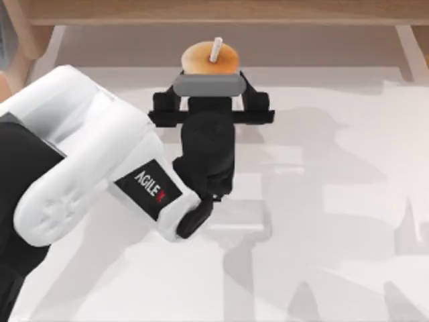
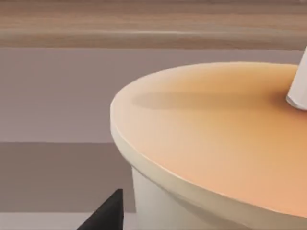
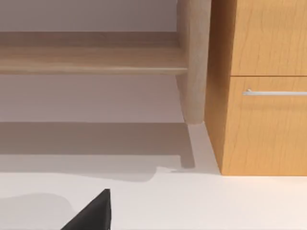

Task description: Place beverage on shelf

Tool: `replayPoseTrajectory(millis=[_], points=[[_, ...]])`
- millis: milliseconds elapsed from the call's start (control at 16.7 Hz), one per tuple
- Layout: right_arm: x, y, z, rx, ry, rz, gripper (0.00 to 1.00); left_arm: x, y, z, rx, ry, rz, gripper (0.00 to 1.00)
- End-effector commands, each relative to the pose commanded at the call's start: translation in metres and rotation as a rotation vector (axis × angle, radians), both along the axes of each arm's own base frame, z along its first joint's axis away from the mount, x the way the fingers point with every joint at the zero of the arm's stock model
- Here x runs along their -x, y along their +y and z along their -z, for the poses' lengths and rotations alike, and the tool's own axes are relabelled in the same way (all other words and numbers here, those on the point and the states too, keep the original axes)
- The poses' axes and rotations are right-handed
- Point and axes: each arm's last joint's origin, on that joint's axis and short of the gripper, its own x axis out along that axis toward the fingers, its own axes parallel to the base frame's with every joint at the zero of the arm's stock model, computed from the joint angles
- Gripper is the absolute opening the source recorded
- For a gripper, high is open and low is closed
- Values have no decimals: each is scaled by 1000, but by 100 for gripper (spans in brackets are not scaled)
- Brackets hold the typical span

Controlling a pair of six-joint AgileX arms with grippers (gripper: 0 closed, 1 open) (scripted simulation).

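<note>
Beverage, top view: the milk tea cup (image 1: 210, 59) is seen from above, orange lid and white straw (image 1: 216, 49) up, standing upright just in front of the wooden shelf (image 1: 221, 11), whose long board runs along the far edge of the table (image 1: 335, 201).
Left gripper, top view: the left gripper (image 1: 210, 100) is reached forward over the table with its fingers on either side of the cup; it is judged to be still open around the cup, though actual contact is hidden by the wrist.
Left wrist view: the cup lid (image 2: 216, 139) is seen very close, with the straw (image 2: 298, 86) at the edge and one dark fingertip (image 2: 108, 215) just beside the cup wall; the shelf board (image 2: 144, 28) lies beyond, higher than the lid.
Right wrist view: the shelf board (image 3: 91, 57), one shelf support (image 3: 193, 62) and a wooden cabinet with a metal handle (image 3: 273, 92) are faced; one dark fingertip (image 3: 93, 213) is seen, and whether that gripper is released or clenched cannot be told.
Step in hand: the cup is judged not yet held, the left gripper being about to close on it.
Next move: a closing of the left gripper on the cup, a lift above board level, a forward reach, then an upright set-down are called for.
</note>
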Motion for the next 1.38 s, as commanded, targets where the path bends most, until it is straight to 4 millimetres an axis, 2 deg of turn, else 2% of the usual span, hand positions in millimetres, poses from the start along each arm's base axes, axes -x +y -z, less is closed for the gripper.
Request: replayPoseTrajectory(millis=[600,1140,1380], points=[[0,0,0,0,0,0,100,0,0,0,0,0,0,2],[0,0,0,0,0,0,100,1,-1,0,-1,0,2,0],[0,0,0,0,0,0,100,1,-1,-9,-1,0,2,0]])
